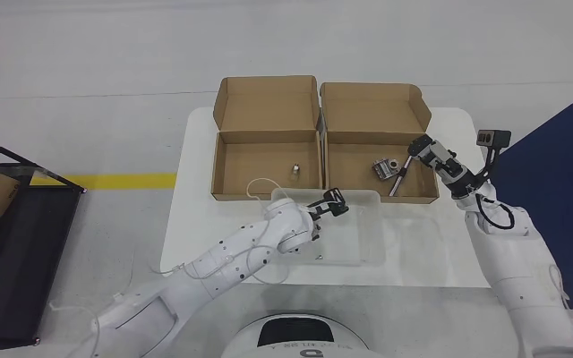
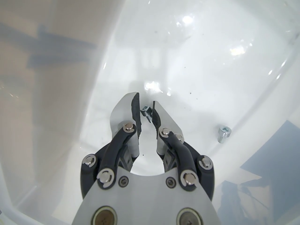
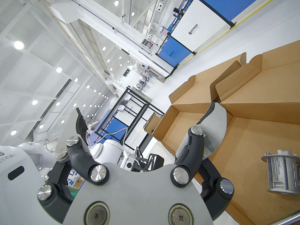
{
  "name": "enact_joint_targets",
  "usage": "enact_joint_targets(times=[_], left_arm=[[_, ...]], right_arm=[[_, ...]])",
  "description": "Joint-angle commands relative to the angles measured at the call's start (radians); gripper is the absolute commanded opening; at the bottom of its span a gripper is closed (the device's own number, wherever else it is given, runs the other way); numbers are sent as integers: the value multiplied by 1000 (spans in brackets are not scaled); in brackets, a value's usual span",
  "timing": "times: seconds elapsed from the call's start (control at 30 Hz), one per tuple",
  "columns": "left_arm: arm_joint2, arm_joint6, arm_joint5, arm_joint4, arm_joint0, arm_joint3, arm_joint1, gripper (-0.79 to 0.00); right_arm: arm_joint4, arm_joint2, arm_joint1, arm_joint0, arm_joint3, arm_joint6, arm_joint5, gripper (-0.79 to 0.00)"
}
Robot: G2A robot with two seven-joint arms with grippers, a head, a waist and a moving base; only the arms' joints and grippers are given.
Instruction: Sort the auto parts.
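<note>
Left wrist view: left claw (image 2: pixel 145 104) pinches a bolt (image 2: pixel 145 113) inside the bin (image 2: pixel 164 47), a second bolt (image 2: pixel 223 134) nearby. Likely light, stiff, slippery steel, best held across the shank. Right claw (image 3: pixel 146 108) hangs released above a box (image 3: pixel 257 141).

I've got a white table (image 1: pixel 199 170) on screen with three things resting on it. Two open cardboard boxes stand side by side along the far part, the left box (image 1: pixel 255 174) and the right box (image 1: pixel 354 179), with their lids folded back. A clear bin (image 1: pixel 363 240) sits just in front of them, straddling their join.
</note>
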Motion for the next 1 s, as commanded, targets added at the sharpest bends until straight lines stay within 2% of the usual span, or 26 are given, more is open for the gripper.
enact_joint_targets(times=[0.0, 0.17, 0.3, 0.4, 0.57, 0.77, 0.87, 0.97], left_arm=[[-4, -3, -1, 6, 0, 0, -1, -785], [-23, 10, -1, 15, 3, -18, -1, -785], [-75, 48, 8, 8, 15, -72, 11, -785], [-153, 114, 5, -37, 46, -138, 29, -785], [-353, 252, -61, -205, 135, -241, 70, -785], [-555, 324, -152, -351, 223, -305, 110, -785], [-622, 335, -168, -386, 257, -333, 124, -785], [-649, 323, -168, -375, 275, -353, 132, -785]], right_arm=[[1, 0, 0, 0, 0, 0, 0, 0], [1, 0, 0, 0, 0, 0, 0, 0], [1, 0, 0, 0, 0, 0, 0, 0], [1, 0, 0, 0, 0, 0, 0, 0], [1, 0, 0, 0, 0, 0, 0, 0], [1, 0, 0, 0, 0, 0, 0, 0], [1, 0, 0, 0, 0, 0, 0, 0], [1, 0, 0, 0, 0, 0, 0, 0]])
